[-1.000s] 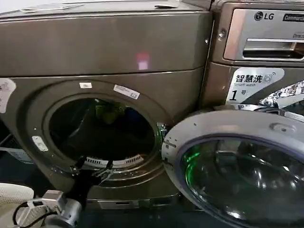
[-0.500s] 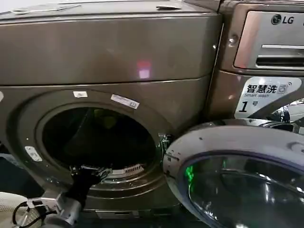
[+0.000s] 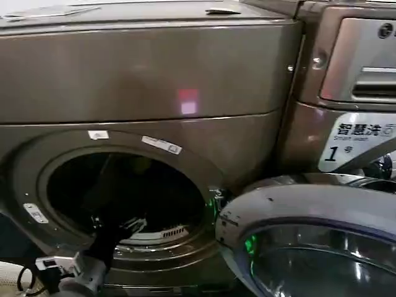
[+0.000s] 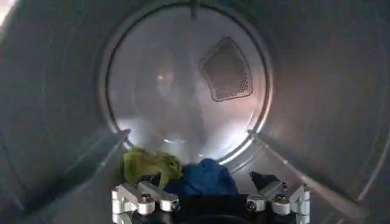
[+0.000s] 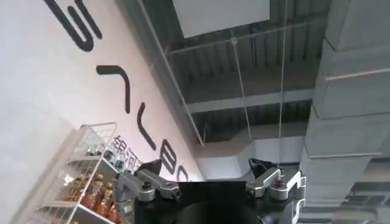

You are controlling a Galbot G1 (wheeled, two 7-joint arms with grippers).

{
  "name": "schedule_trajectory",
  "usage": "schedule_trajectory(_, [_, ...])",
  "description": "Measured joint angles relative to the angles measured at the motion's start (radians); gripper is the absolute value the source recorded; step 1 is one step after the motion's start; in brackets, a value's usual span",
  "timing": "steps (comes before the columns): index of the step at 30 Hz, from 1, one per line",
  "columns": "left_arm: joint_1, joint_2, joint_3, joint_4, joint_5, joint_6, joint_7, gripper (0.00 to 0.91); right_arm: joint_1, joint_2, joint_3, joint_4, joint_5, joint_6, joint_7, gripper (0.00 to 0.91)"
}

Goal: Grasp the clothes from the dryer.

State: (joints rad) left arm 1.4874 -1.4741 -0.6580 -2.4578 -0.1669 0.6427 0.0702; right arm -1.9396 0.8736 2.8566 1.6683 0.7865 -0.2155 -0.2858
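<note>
Bronze dryer (image 3: pixel 154 74) with its glass door (image 3: pixel 309 247) swung open. Left tool (image 4: pixel 210 198) sits at the porthole's bottom edge, spread wide, holding nothing; yellow-green garment (image 4: pixel 149 165) and navy garment (image 4: pixel 204 178) touch at the drum's back edge. Right tool (image 5: pixel 210 182) is spread wide too, pointing at the ceiling.

Wide porthole (image 3: pixel 124 198) unobstructed; open door (image 3: pixel 315 247) beside it

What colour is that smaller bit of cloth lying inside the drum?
Yellow-green. The small garment lies beside a navy-blue one, clearest in the left wrist view.
</note>
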Motion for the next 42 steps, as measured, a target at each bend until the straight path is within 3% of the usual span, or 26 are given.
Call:
schedule_trajectory(25, [-0.047, 0.03, -0.024, 0.052, -0.041, -0.038, 0.009, 0.907, -0.028, 0.018, 0.022, 0.008, 0.019, 0.005, 0.008, 0.907])
schedule_trajectory(42, [-0.306, 0.073, 0.033, 0.337, -0.058, -0.098, 0.007, 0.907, -0.065, 0.039, 0.056, 0.014, 0.035, 0.004, 0.005, 0.907])
